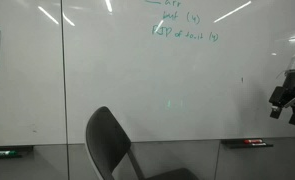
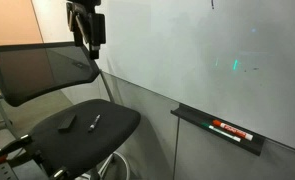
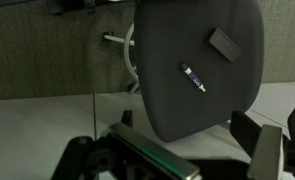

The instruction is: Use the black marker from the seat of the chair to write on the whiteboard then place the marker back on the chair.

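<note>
The black marker (image 2: 95, 121) lies on the dark seat of the chair (image 2: 112, 128); in the wrist view the marker (image 3: 193, 78) shows near the seat's middle (image 3: 177, 100). My gripper (image 2: 87, 38) hangs open and empty well above the chair, beside the backrest and close to the whiteboard (image 2: 187, 60). It also shows at the edge of an exterior view (image 1: 287, 105). In the wrist view its two fingers spread wide (image 3: 187, 155) with nothing between them. The whiteboard (image 1: 137, 60) carries green writing near its top.
A flat black eraser-like block (image 2: 67, 122) lies on the seat beside the marker, also in the wrist view (image 3: 225, 45). A tray (image 2: 222, 130) under the board holds a red marker and a green one. The chair backrest (image 2: 42, 70) stands close to the gripper.
</note>
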`<act>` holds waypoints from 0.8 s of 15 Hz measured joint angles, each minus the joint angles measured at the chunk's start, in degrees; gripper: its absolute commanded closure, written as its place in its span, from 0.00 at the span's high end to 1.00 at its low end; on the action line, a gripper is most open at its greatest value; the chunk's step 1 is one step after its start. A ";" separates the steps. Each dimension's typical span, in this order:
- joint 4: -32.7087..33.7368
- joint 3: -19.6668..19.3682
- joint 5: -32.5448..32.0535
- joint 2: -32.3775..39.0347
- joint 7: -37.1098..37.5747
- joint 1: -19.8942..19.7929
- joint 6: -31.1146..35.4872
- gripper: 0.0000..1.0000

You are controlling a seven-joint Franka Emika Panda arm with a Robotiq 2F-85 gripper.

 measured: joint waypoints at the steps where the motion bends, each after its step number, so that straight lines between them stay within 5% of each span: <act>1: 0.05 0.00 0.00 0.00 0.00 0.00 0.01 1.00; 8: -0.66 1.07 0.00 0.45 -0.42 -0.08 1.16 1.00; 12: -4.95 6.26 -0.10 5.72 -0.92 1.92 15.07 1.00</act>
